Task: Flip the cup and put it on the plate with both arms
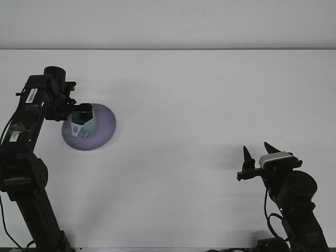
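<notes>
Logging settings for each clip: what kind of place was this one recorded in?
Probably a lab or test bench rather than a home: a bare white table against a blank wall, two robot arms, and only a purple plate with a pale green cup on it.

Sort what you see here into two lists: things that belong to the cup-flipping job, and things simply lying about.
Belonging to the job:
- cup, pale green, on the plate
- plate, purple
- left gripper, at the cup
- right gripper, fingers apart, holding nothing

Just lying about:
- nothing; only the white table itself
</notes>
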